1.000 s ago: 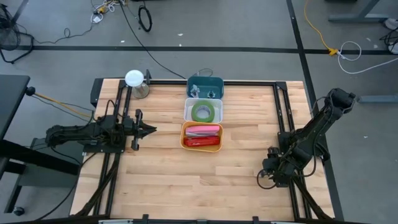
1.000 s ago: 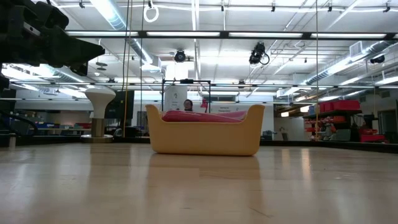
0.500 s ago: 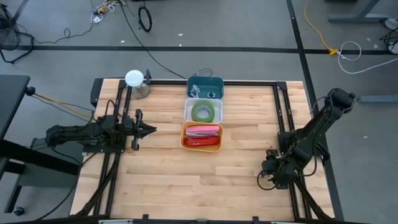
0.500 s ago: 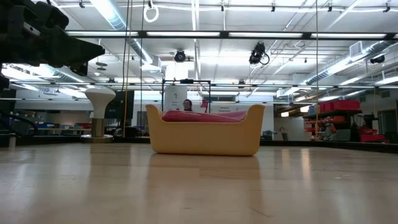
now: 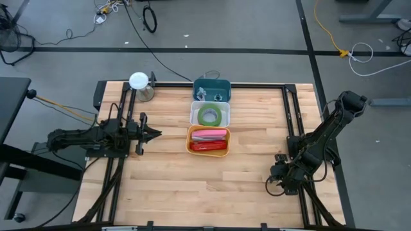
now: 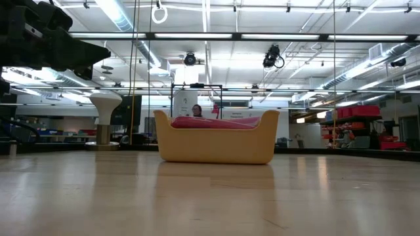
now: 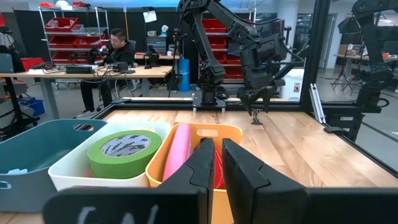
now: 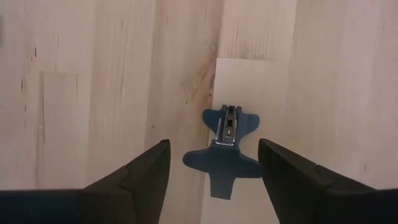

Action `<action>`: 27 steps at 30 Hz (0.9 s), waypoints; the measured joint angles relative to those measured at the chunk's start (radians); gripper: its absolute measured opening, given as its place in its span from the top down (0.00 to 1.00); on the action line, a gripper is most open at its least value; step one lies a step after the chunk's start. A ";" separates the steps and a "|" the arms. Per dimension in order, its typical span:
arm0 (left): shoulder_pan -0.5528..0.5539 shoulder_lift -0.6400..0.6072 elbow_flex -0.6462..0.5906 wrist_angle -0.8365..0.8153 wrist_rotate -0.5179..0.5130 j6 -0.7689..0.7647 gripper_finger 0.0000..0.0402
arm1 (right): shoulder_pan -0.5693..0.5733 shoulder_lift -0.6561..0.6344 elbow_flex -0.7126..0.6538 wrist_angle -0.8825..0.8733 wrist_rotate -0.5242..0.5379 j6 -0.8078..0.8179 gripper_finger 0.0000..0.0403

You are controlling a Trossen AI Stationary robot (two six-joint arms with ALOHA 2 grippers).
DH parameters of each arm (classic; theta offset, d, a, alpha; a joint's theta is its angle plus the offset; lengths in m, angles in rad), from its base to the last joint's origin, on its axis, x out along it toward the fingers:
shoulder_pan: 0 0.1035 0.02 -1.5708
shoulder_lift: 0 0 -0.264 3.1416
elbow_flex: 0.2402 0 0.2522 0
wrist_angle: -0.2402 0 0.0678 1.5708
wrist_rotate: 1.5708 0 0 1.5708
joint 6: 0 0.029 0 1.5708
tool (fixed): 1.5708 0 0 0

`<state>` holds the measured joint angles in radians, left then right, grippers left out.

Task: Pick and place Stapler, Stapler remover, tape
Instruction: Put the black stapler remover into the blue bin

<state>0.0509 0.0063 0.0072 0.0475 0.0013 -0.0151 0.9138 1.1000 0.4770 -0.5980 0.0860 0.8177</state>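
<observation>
A blue stapler remover (image 8: 226,147) lies flat on the wood near the table's right edge. My right gripper (image 8: 213,146) points down over it, open, one finger on either side with a gap on each. It stands at the near right (image 5: 275,184). A green tape roll (image 5: 208,115) lies in a white bin (image 5: 194,106). A pink stapler (image 5: 209,134) and a red one (image 5: 208,146) lie in a yellow bin (image 5: 190,141). My left gripper (image 7: 215,163) is shut and level at the table's left (image 5: 154,133), pointing toward the bins.
A teal bin (image 5: 223,84) with small items stands at the far edge behind the white bin. A white ball on a metal cup (image 5: 141,85) sits at the far left corner. Bare wood lies between the bins and the near edge. A person (image 7: 115,47) sits at a desk beyond the table.
</observation>
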 joint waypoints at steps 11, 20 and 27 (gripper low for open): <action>0.000 0.000 0.000 0.000 0.000 0.000 0.91 | 0.000 0.000 0.000 0.000 -0.024 0.000 0.48; 0.000 0.000 0.000 0.000 0.000 0.000 0.91 | 0.000 0.000 0.000 0.000 -0.024 0.000 0.53; 0.000 0.000 0.000 0.000 0.000 0.000 0.91 | 0.000 0.000 0.000 0.000 -0.024 0.000 0.57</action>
<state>0.0513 0.0063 0.0073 0.0475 0.0010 -0.0151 0.9134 1.0996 0.4770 -0.5976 0.0620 0.8173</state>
